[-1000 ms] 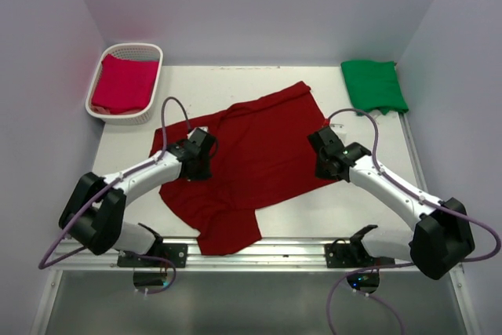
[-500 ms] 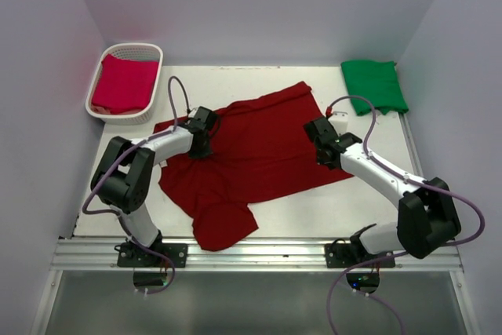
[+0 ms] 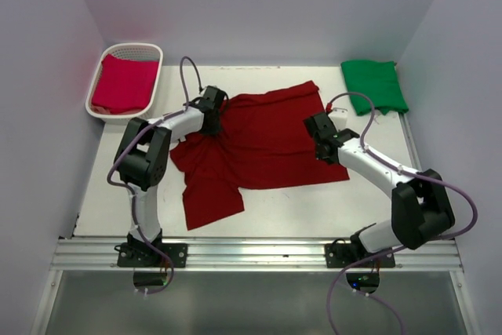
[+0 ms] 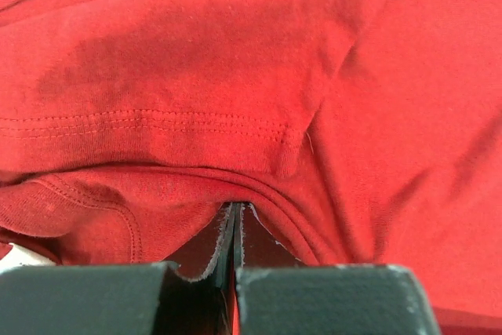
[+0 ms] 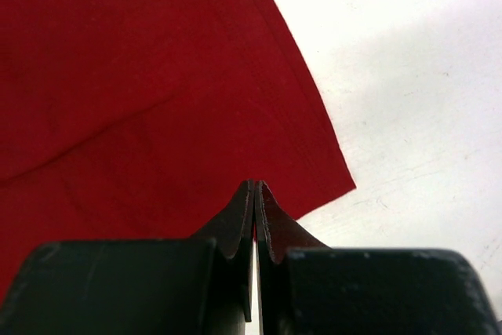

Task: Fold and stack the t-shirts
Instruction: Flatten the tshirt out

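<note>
The dark maroon soft cloth t-shirt [image 3: 263, 147] lies spread on the white table [image 3: 314, 202]. The left gripper [image 4: 235, 213], pressed together, seemingly pinches a hemmed fold at its left side; the right gripper [image 5: 256, 190] hovers shut above its right part.

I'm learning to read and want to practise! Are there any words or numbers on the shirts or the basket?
None: no words, numbers, brands or signs can be read in any view.
The maroon t-shirt, the green t-shirt and the crimson t-shirt all show plain cloth with no print.
The white basket shows no label.
</note>
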### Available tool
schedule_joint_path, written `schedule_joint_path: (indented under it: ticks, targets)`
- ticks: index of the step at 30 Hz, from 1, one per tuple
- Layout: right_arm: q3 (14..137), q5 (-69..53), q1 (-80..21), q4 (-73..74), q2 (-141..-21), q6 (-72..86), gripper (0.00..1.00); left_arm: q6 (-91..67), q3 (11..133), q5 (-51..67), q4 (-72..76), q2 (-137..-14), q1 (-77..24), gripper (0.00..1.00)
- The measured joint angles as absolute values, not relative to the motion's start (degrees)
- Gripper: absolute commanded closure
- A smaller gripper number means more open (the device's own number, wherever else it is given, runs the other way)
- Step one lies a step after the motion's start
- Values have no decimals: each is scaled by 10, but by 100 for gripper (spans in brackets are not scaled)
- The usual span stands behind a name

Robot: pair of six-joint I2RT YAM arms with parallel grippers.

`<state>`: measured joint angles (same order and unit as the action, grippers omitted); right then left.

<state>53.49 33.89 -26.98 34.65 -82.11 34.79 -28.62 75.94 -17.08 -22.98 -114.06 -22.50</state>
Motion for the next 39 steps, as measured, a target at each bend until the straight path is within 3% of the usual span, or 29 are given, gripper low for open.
schedule_joint_path:
  ticks: [14, 23, 29, 39]
  targets:
    - [576, 304, -225, 295, -917, 348, 100, -242, 884, -124, -236, -1223, -227, 100]
    - [627, 284, -192, 278, -977, 347, 100, -258, 651, -129, -297, -1004, -245, 100]
    - [712, 268, -176, 273, -1044, 337, 100, -272, 615, -151, -314, -921, -245, 100]
    - [794, 233, -175, 264, -1105, 298, 100, -275, 741, -204, -287, -1066, -227, 100]
